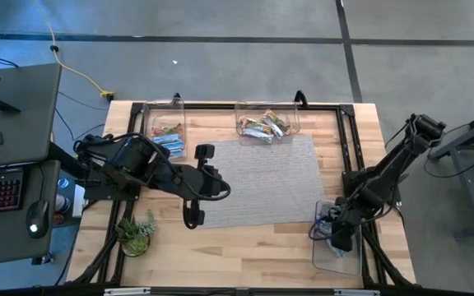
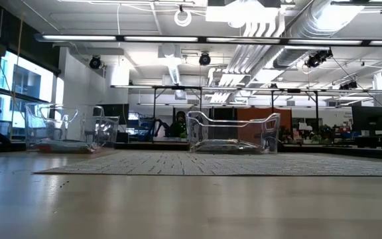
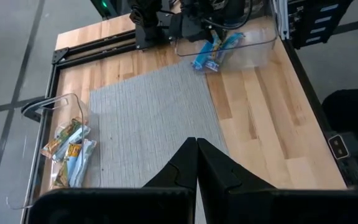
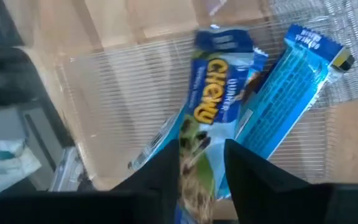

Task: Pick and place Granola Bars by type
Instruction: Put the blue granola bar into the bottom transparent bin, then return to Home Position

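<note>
Near the table's right front corner, a clear bin [image 1: 337, 256] holds blue Granola Bars [image 4: 294, 93]. My right gripper [image 4: 201, 177] points down into this bin, open, its fingers standing on either side of the near end of a blue "Chewy" bar [image 4: 213, 102] that it is just letting go above the other bars. Two more clear bins stand at the far edge: one [image 1: 164, 131] with tan-orange and blue bars, one [image 1: 267, 123] with mixed bars [image 3: 67, 149]. My left gripper [image 3: 196, 168] hovers shut above the grey mat [image 1: 262, 181], holding nothing.
A small green plant [image 1: 137, 233] sits near the front left. A black frame rail [image 1: 348, 140] runs along the table's edges. A desk with a keyboard [image 1: 2, 189] stands left of the table. In the low view only the two far bins [image 2: 234, 133] show.
</note>
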